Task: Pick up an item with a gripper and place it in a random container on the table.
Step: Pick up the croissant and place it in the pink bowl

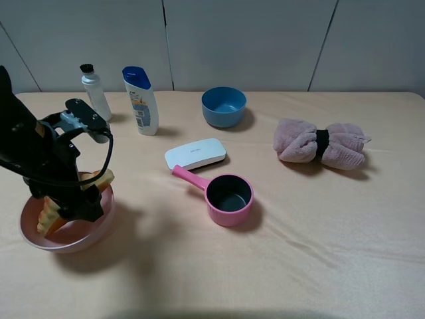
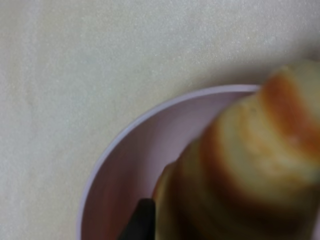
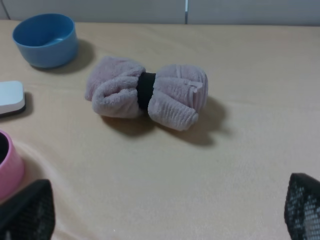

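At the table's [image 1: 299, 266] eight o'clock, the left gripper [image 1: 73, 203] grips the croissant [image 1: 48, 218] low inside the pink bowl [image 1: 40, 243]. One end seems to overhang the rim, so letting go might tip it out.

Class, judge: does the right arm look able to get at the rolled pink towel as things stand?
Probably yes. The right wrist view shows the towel lying ahead of the open right gripper, with only bare table between them. The blue bowl and pink saucepan sit off to the side.
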`<act>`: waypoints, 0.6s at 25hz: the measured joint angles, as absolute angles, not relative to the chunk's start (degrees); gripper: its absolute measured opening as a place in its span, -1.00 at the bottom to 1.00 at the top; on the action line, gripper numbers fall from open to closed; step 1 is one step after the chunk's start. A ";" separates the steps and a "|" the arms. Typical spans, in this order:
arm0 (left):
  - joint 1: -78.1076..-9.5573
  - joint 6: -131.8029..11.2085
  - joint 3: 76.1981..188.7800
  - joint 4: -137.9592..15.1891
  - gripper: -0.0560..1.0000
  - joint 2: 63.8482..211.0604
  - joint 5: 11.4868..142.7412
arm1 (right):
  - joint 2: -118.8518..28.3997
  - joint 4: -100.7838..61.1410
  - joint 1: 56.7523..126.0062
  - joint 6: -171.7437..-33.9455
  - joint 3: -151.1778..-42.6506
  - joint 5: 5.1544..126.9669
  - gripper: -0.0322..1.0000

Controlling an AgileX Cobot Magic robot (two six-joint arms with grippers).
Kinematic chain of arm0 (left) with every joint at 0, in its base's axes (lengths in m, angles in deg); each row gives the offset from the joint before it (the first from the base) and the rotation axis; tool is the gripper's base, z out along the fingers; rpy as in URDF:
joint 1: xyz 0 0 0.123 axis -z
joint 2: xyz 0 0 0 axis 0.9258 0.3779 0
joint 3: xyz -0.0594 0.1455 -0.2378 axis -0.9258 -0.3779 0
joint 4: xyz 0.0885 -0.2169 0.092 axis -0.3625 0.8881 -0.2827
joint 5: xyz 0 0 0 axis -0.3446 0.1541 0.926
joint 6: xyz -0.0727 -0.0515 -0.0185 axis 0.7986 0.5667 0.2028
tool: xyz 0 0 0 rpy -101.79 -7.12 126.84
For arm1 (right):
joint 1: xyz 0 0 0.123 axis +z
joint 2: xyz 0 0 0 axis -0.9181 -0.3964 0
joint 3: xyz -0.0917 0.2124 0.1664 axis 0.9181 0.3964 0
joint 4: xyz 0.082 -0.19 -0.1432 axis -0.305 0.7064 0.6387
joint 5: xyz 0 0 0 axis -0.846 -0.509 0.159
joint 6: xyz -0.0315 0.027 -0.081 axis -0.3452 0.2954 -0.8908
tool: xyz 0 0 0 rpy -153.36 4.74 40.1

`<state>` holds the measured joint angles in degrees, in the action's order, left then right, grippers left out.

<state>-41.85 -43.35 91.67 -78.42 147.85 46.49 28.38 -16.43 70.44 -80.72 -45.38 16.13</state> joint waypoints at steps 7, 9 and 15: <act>-41.85 -41.33 93.63 -78.42 0.89 147.85 45.14 | 28.38 -16.43 70.44 -80.72 -45.38 16.13 0.41; -41.85 -41.04 94.70 -78.10 0.89 147.18 43.61 | 28.38 -16.43 70.44 -80.72 -45.38 16.13 0.41; -41.85 -40.84 97.84 -76.62 0.89 140.89 40.48 | 28.38 -16.43 70.44 -80.72 -45.38 16.13 0.41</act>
